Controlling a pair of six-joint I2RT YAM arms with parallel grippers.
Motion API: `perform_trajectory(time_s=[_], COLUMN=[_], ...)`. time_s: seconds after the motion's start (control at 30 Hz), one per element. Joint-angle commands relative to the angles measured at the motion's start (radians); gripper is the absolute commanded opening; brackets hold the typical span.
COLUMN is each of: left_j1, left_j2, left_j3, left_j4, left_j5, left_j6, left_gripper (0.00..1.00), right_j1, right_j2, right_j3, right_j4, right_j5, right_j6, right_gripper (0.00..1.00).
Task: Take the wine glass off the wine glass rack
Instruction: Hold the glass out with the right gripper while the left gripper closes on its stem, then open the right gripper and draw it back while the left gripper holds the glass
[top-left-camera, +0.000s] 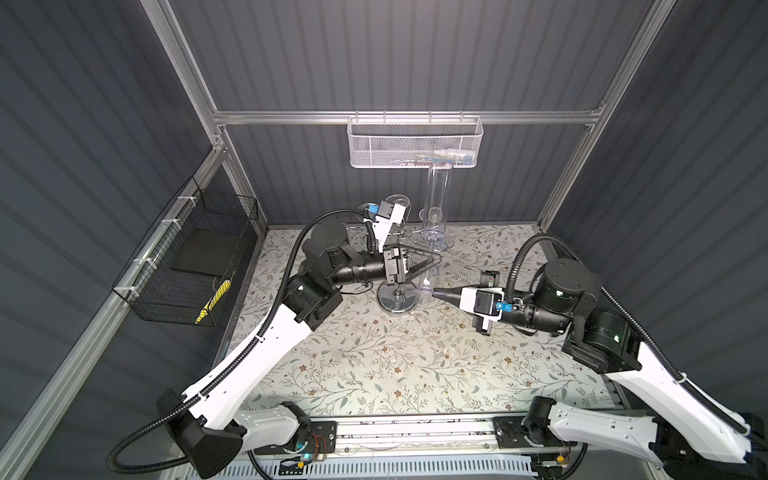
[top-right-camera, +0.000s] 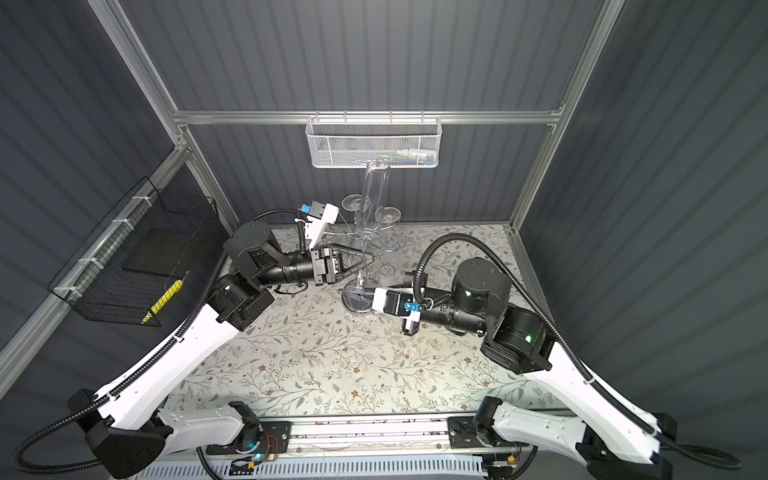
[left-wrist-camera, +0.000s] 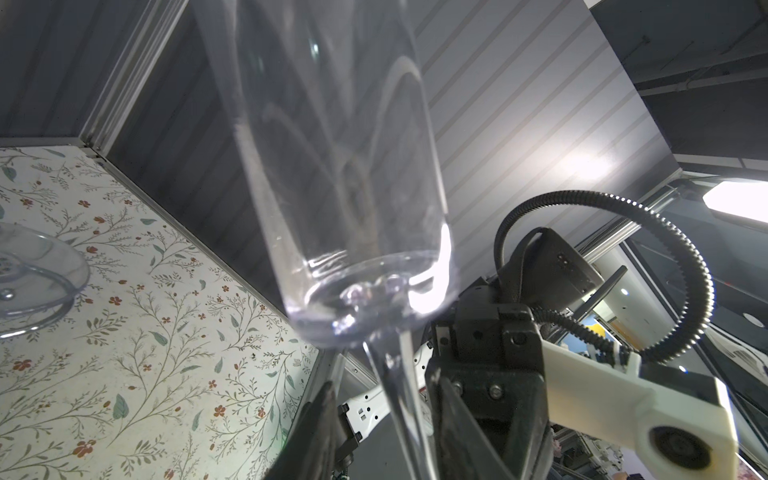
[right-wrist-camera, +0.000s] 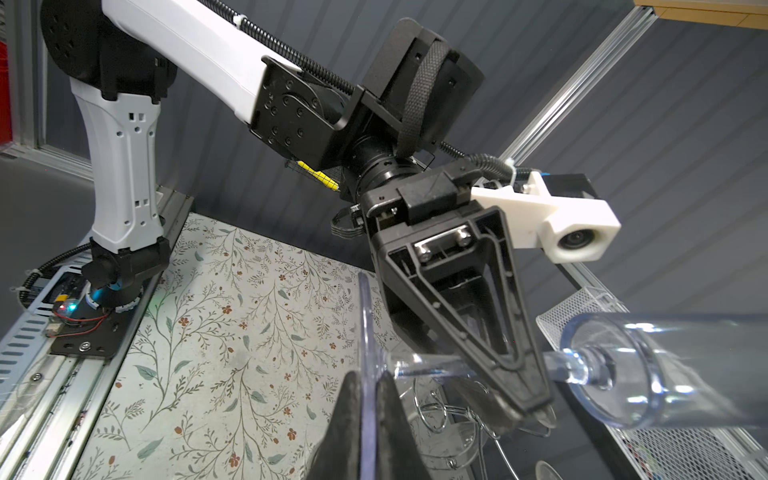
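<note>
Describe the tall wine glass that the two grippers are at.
The wine glass is clear and shiny, glass or plastic I cannot tell, with a long narrow bowl, thin stem and flat round foot. It is empty and held above the table. The right gripper pinches the foot's edge; the left gripper straddles the stem with a gap on one side.

No legible text, label, brand, number or sign on anything in these four views.
</note>
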Motion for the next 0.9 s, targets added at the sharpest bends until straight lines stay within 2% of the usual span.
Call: perform_trajectory(time_s=[0.0,0.53,0.63,0.7,0.8,0.83,0.87], left_j1=[-0.018,-0.032,-0.032,-0.032,-0.032,-0.032,-0.032], left_j2=[0.014,0.019,0.021,0.022,0.016,0.011,0.004], left_j3=[0.013,0.013,0.012,0.013,0.019,0.022,0.025], left_j4=[0.006,-0.001,0.0,-0.004,-0.006,-0.009,-0.015], left_j5=[0.036,0.01,0.007,-0.002,-0.02,-0.03,-0.041], left_j6=[-0.002,-0.007,-0.008,-0.006,0.003,0.009,0.018], left_gripper=[0.34,0.09,0.0,0.0,0.0,0.0,0.0], right_j1=[0.007,0.014,0.014,0.014,0.015,0.014,0.014], right_j2=[-0.014,-0.022,-0.022,-0.023,-0.042,-0.051,-0.063], right_j3=[-0.007,-0.021,-0.021,-0.023,-0.046,-0.054,-0.065], right_j4=[0.017,-0.014,-0.014,-0.039,0.011,0.029,0.047], right_j5=[0.038,0.074,0.079,0.077,0.083,0.085,0.086], right_j6=[-0.045,-0.071,-0.071,-0.064,-0.033,-0.02,-0.002], right_gripper=[0.0,0.0,0.0,0.03,0.57,0.66,0.91])
